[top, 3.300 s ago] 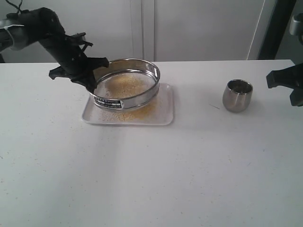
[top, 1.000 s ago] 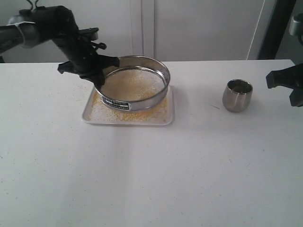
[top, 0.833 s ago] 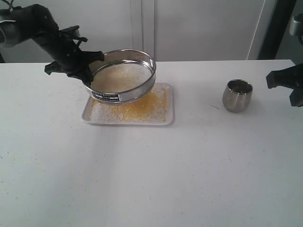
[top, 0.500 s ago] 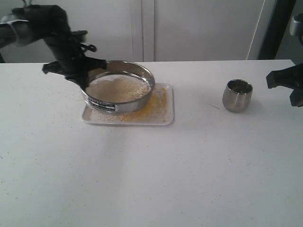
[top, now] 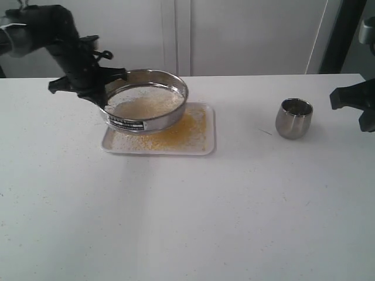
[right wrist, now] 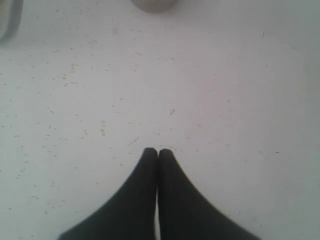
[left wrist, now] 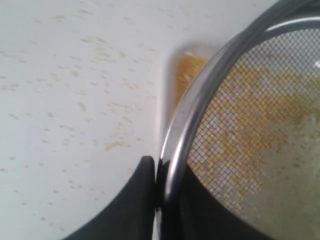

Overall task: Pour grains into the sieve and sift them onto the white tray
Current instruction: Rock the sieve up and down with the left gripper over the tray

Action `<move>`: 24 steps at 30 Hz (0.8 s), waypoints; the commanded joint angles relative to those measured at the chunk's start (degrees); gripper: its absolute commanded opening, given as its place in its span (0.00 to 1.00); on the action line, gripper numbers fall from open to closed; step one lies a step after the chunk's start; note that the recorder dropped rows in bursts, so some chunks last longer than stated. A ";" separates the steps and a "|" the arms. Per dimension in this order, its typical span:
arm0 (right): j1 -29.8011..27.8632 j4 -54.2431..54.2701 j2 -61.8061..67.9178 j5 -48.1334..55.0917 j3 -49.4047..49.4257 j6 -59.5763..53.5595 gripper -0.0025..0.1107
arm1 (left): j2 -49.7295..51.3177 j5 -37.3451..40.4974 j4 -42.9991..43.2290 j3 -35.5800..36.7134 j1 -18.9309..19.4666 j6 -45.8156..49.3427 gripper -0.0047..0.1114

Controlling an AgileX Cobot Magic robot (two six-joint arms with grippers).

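Lit brightly and evenly, from no clear source. Washed out across the white bench [top: 193, 222], with only faint, soft shadows near the tray [top: 210, 140] and cup [top: 293, 117]. Mildly glary on the sieve [top: 146, 123] rim. Soft and low in detail overall. Blurred close up at the sieve rim; near black on the left hand [left wrist: 160, 172] and right hand [right wrist: 158, 151].

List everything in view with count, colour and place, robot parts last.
sieve: one, steel with a black label, held over the tray's left part
grains: many, golden-yellow ones on the tray, paler ones in the sieve
white tray: one, white, on the table left of centre
steel cup: one, silver, on the table at right
table: one, white
left gripper: one, black, clamped on the sieve's rim
right gripper: one, black, shut and empty, over bare table
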 commanded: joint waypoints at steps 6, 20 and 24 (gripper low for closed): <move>-0.07 0.00 -0.47 -0.03 0.22 0.21 0.02 | -0.32 -5.61 -9.91 -0.19 -1.40 7.29 0.04; -0.07 0.00 -0.47 -0.24 0.22 2.85 0.02 | -1.58 -1.35 7.33 -0.19 -4.40 1.07 0.04; -0.07 0.00 -0.47 -0.24 0.22 2.85 0.02 | -2.79 -1.50 -0.65 -0.19 -0.98 -1.64 0.04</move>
